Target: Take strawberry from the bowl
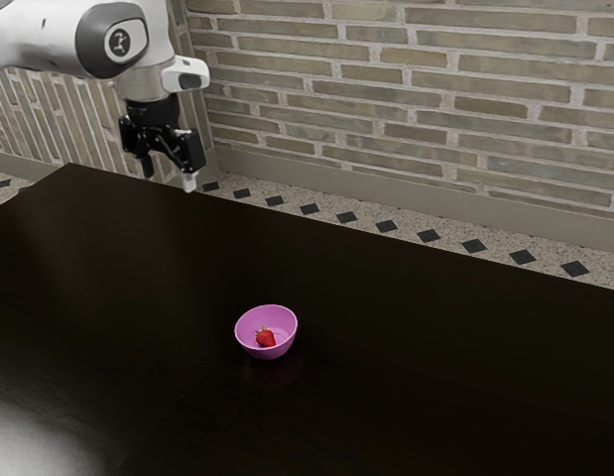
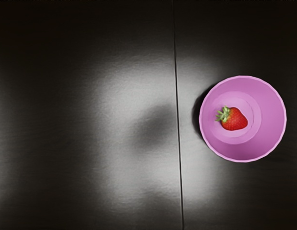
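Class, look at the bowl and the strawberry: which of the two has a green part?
The strawberry, the red one lying inside the pink bowl. Green leaves top it; the bowl shows no green.

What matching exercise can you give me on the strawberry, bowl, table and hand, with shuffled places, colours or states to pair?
Things:
1. Strawberry
2. Bowl
3. Table
4. Hand

Places, colours or states:
A. Dark, with a thin straight seam
B. Open, holding nothing
C. Pink, round-rimmed
D. Red, inside another thing, green leaves attached

Right pairs: 1-D, 2-C, 3-A, 4-B
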Controlling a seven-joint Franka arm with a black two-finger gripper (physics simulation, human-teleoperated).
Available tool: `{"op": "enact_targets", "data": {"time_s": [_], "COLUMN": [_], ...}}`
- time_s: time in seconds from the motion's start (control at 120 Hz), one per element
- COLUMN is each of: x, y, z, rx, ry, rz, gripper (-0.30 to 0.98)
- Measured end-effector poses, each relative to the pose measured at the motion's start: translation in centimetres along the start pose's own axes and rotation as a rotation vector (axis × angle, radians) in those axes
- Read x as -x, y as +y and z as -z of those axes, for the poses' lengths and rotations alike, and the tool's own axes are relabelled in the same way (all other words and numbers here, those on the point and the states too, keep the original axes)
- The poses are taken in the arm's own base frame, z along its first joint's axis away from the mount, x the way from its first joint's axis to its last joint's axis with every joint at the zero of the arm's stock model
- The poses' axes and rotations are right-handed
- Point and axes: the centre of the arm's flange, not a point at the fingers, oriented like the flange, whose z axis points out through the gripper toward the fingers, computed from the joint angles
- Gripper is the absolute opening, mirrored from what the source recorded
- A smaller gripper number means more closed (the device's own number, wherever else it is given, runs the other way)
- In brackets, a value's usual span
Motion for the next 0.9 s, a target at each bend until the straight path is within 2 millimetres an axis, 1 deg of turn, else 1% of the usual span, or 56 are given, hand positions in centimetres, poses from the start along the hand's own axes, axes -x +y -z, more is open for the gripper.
{"op": "enact_targets", "data": {"time_s": [0.158,0.3,0.383,0.433,0.517,0.583,0.625,0.667,0.742,0.817,0.85,0.9], "x": [0.1,-0.1,-0.8,-1.3,-1.9,-2.0,-2.1,-2.2,-2.5,-2.7,-2.7,-2.7], "y": [0.0,2.0,3.2,3.3,3.0,2.9,3.0,3.2,3.9,4.4,4.6,4.9], "z": [0.2,0.4,-0.8,-1.2,-2.2,-4.0,-4.8,-5.0,-4.8,-5.0,-5.5,-7.0], "rx": [0.000,-0.005,-0.012,-0.020,-0.032,-0.035,-0.039,-0.050,-0.073,-0.088,-0.088,-0.085], "ry": [0.005,0.007,0.003,0.019,0.047,0.055,0.066,0.081,0.107,0.117,0.114,0.090], "rz": [-0.004,-0.042,-0.106,-0.167,-0.299,-0.430,-0.518,-0.601,-0.745,-0.856,-0.895,-0.962], "gripper": [0.69,0.69,0.69,0.69,0.69,0.69,0.69,0.69,0.69,0.69,0.69,0.69]}}
